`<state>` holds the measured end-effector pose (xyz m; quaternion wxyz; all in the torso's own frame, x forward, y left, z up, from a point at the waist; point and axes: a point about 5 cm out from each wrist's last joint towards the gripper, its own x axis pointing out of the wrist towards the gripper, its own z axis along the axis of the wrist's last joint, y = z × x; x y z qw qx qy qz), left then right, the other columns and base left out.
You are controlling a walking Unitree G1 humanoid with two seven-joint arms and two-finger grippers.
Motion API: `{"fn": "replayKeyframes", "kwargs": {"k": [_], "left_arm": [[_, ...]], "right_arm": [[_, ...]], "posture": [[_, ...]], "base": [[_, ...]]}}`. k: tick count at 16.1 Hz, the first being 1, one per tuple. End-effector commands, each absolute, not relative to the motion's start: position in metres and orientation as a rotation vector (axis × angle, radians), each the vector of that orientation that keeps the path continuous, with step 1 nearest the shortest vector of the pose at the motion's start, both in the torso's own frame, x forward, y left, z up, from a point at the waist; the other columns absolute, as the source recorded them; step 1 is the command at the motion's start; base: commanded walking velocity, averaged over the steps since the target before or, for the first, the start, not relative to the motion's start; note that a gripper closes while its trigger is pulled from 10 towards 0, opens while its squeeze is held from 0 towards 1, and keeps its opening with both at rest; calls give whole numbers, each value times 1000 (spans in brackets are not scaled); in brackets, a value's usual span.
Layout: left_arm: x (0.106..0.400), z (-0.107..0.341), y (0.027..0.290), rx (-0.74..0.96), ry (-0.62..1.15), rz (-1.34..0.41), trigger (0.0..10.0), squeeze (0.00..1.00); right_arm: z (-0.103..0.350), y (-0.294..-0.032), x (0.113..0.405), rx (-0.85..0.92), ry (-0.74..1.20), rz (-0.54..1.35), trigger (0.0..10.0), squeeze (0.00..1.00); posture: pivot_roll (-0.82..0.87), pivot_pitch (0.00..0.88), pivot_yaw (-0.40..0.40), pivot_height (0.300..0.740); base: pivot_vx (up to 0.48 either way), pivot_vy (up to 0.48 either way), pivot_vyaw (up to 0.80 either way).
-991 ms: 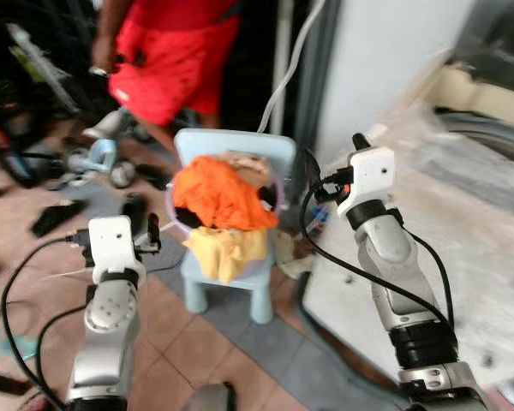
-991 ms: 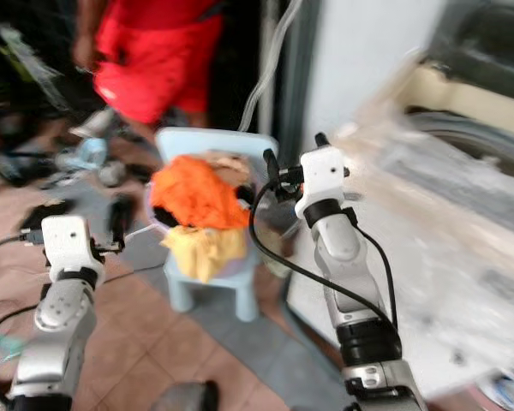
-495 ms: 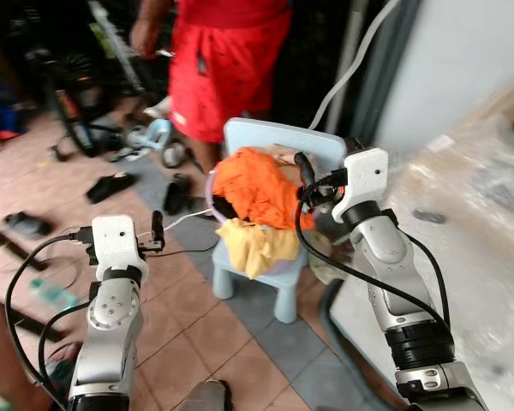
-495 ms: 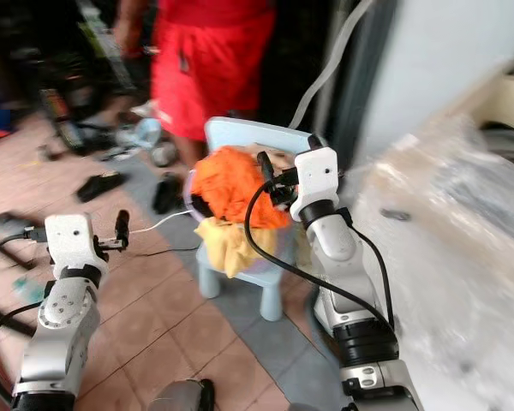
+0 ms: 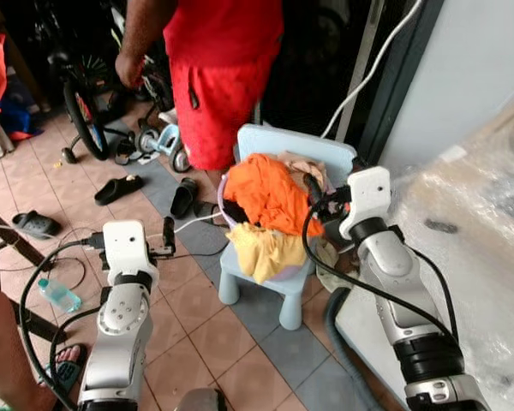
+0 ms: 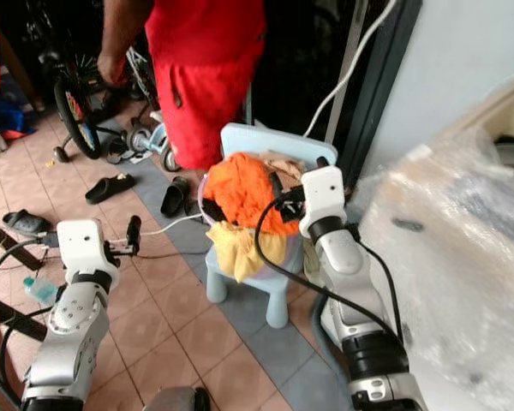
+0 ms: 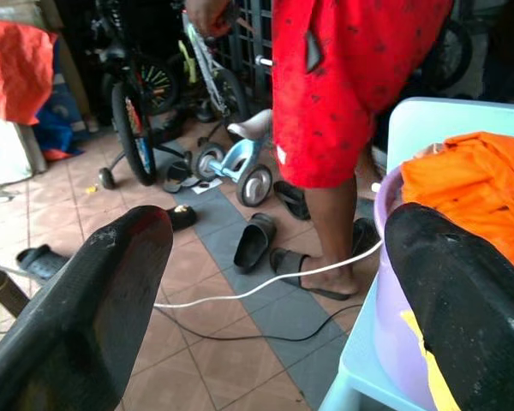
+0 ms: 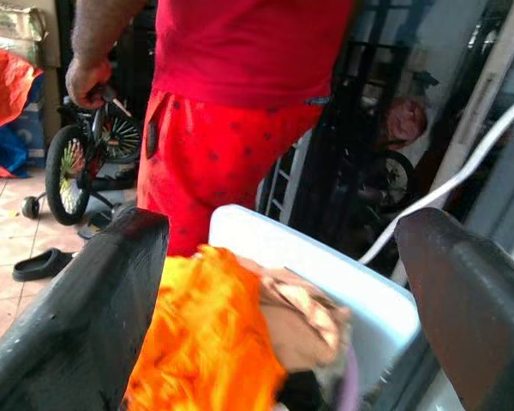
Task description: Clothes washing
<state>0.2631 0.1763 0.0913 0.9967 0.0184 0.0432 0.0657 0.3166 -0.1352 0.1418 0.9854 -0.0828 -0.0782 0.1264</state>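
Laundry heaped in a lilac basin (image 7: 392, 282) on the small blue chair (image 5: 284, 282): orange garment (image 5: 265, 193) on top, yellow garment (image 5: 259, 250) spilling over the chair's front edge, a beige piece (image 5: 298, 164) tucked toward the chair's back. Right gripper (image 5: 319, 199) right at the chair's right side, just beside the orange garment, fingers spread wide, nothing held. In the right wrist view, orange heap sitting off toward the left of the two fingers (image 8: 68, 342) and a little beyond them. Left gripper (image 5: 166, 248) out to the chair's left, apart from it, also spread and empty. Clearly the right arm the nearer one; by the look of it, a short reach onward into the pile. Beyond the chair, a person in red shorts (image 5: 214, 94); sandals (image 5: 184, 197) left of the chair. Plastic-wrapped washing machine (image 6: 463, 257) off to the chair's right.
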Motion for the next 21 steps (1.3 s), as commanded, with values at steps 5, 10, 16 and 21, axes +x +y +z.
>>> {"fn": "replayKeyframes", "kwargs": {"k": [5,10,16,21], "left_arm": [[262,95,180,47,72,144,10000,0],[262,93,180,54,85,145,10000,0],[262,92,176,113,115,88,10000,0],[257,93,185,96,124,135,10000,0]], "right_arm": [[139,-127,318,-178,-139,295,10000,0],[136,-125,318,-191,-116,306,10000,0],[116,-123,314,-220,-6,330,10000,0],[114,-113,315,-215,13,363,10000,0]], "posture": [[-5,32,25,740],[-6,32,23,740],[19,44,5,740],[34,45,-8,740]], "base": [[387,280,0],[343,0,0],[0,0,0],[0,0,0]]}}
